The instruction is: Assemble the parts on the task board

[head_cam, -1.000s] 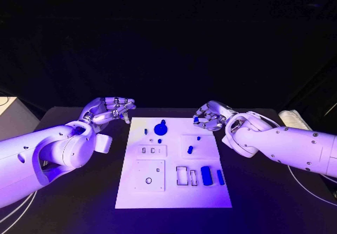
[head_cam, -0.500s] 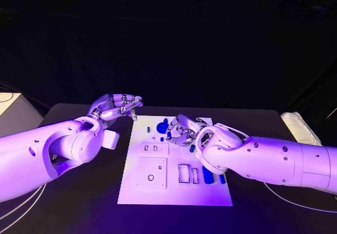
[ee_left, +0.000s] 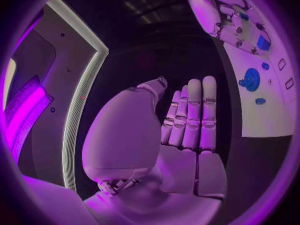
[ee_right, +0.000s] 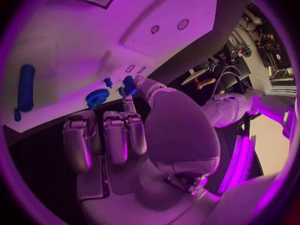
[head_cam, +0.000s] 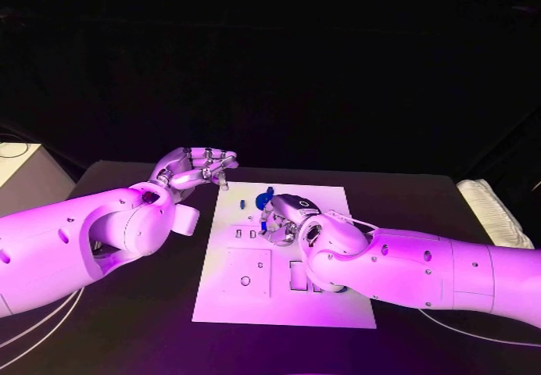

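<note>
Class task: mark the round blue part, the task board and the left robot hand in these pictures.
round blue part (ee_left: 252, 79), left wrist view, middle of its disc.
task board (head_cam: 248, 308), head view, bare near-left corner of the plate.
left robot hand (head_cam: 198, 167), head view, middle of the hand.

Black bench (head_cam: 135, 328) w/ white board (head_cam: 226, 301) lying flat at centre, long side running away from the robot. A pale ridged object (head_cam: 494, 209) sits at the bench's far right edge, well apart from the board. Thin white cables (head_cam: 34, 326) trail across the near left corner; another cable (head_cam: 474, 336) curves over the near right part.
</note>
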Tool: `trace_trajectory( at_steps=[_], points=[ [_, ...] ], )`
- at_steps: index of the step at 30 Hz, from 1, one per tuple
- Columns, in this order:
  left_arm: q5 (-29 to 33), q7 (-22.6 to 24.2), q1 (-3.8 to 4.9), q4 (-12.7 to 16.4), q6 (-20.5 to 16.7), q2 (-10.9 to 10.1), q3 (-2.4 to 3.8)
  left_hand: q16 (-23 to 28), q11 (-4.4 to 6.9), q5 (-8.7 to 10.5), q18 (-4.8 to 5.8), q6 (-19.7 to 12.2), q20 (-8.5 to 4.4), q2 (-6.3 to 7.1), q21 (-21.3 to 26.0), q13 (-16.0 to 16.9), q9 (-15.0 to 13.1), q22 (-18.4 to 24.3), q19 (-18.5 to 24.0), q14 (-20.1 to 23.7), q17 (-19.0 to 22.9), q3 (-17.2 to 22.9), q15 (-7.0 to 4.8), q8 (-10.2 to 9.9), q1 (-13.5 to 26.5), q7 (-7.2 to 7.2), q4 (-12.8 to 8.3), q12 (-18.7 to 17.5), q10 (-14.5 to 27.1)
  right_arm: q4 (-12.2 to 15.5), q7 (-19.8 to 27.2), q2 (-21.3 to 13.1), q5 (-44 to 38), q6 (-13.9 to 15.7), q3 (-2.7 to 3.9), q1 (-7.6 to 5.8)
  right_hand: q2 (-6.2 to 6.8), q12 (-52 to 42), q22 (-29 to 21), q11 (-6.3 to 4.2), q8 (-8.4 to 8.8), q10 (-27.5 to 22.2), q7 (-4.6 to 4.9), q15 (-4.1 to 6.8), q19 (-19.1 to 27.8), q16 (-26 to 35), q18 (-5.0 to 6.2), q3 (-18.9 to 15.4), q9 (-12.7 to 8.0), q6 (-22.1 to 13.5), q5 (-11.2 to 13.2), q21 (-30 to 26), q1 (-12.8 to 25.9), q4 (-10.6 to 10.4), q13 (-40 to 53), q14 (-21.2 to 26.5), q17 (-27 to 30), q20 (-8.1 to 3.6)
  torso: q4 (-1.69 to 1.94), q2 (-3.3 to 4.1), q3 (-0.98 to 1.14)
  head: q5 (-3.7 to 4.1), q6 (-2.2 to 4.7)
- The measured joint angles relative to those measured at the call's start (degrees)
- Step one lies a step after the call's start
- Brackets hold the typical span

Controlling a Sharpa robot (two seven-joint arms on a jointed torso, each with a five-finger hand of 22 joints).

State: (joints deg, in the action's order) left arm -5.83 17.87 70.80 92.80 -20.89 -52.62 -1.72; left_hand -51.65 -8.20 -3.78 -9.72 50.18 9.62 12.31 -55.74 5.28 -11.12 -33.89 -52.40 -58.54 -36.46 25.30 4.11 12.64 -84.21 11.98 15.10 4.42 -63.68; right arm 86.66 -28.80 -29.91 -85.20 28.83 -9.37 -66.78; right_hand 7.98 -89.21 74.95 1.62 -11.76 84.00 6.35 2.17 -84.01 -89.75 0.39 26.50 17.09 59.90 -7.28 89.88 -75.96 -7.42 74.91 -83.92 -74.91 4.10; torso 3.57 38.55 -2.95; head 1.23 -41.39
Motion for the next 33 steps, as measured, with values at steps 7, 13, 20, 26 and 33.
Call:
trace_trajectory(
  at_steps=[7,13,20,26,33],
  points=[
    [0.0,-0.1,0.0,0.0,0.0,0.1,0.0,0.0,0.0,0.0,0.0,0.0,0.0,0.0,0.0,0.0,0.0,0.0,0.0,0.0,0.0,0.0,0.0,0.0,0.0,0.0,0.0,0.0,0.0,-2.0,-0.9,1.7,-2.2,-0.1,-0.14,0.87,0.47,0.0,0.0,0.0,-1.69,0.0,-0.08,0.0,0.0,0.0,0.0,0.0,0.0,-0.1,0.1,0.0,0.7,0.0,0.0,0.0,0.0,0.0,0.0,0.07,0.03,-0.23,-0.37],
    [0.0,-0.2,0.0,0.0,0.0,0.2,0.0,0.0,0.0,0.0,0.0,0.0,0.0,-0.02,0.0,0.0,0.0,0.0,0.0,0.0,0.0,0.0,0.0,0.0,0.0,0.0,0.0,0.0,0.0,-3.1,-1.2,2.5,-3.4,-0.1,-0.19,1.4,0.25,0.0,0.0,0.0,-1.78,0.0,-0.09,0.0,0.0,0.0,0.01,0.0,0.0,-0.1,0.1,0.0,1.1,0.0,0.0,0.0,0.0,0.0,-0.05,0.08,0.07,-0.41,-0.64],
    [0.0,-0.2,0.0,0.0,0.1,0.2,0.0,0.0,0.0,0.0,0.0,0.0,0.0,-0.23,0.0,0.0,0.0,0.0,0.0,0.0,0.0,0.0,0.0,0.0,0.2,0.0,0.0,0.0,0.0,-3.8,-1.2,3.3,-4.3,0.0,-0.21,1.86,0.47,0.0,0.0,0.0,-1.81,0.0,-0.1,0.0,0.0,0.0,0.0,0.2,0.0,-0.1,0.2,0.0,1.6,-0.2,0.0,0.0,0.0,0.0,-0.13,0.08,0.11,-0.5,-0.77],
    [0.0,-0.3,0.0,-0.1,0.1,0.2,0.0,0.0,0.0,0.0,0.0,0.0,0.0,-0.23,0.0,0.0,0.0,0.0,0.0,0.0,0.0,0.0,0.0,0.0,0.2,0.0,0.0,0.0,0.0,-4.3,-1.2,3.5,-4.8,0.1,-0.22,2.18,0.71,0.0,0.0,0.0,-2.87,0.0,-0.1,0.0,0.0,0.0,0.0,0.2,0.0,-0.1,0.2,0.0,1.9,-0.2,0.0,0.0,0.0,0.0,-0.15,0.07,0.14,-0.63,-0.88],
    [-0.1,-0.3,0.0,-0.1,0.1,0.2,0.0,0.0,0.0,0.0,0.0,0.0,0.0,-0.23,0.0,0.0,0.0,0.0,0.0,0.0,0.0,0.0,0.0,0.0,0.2,0.0,0.0,0.0,0.0,-4.7,-1.1,3.7,-5.0,0.6,-0.22,2.43,0.78,0.0,0.0,0.0,-3.11,0.0,-0.11,0.0,0.0,0.0,0.0,0.2,0.0,-0.1,0.3,0.0,1.9,-0.2,0.0,0.0,0.0,0.0,-0.18,0.07,0.16,-0.71,-0.92]
  ],
)
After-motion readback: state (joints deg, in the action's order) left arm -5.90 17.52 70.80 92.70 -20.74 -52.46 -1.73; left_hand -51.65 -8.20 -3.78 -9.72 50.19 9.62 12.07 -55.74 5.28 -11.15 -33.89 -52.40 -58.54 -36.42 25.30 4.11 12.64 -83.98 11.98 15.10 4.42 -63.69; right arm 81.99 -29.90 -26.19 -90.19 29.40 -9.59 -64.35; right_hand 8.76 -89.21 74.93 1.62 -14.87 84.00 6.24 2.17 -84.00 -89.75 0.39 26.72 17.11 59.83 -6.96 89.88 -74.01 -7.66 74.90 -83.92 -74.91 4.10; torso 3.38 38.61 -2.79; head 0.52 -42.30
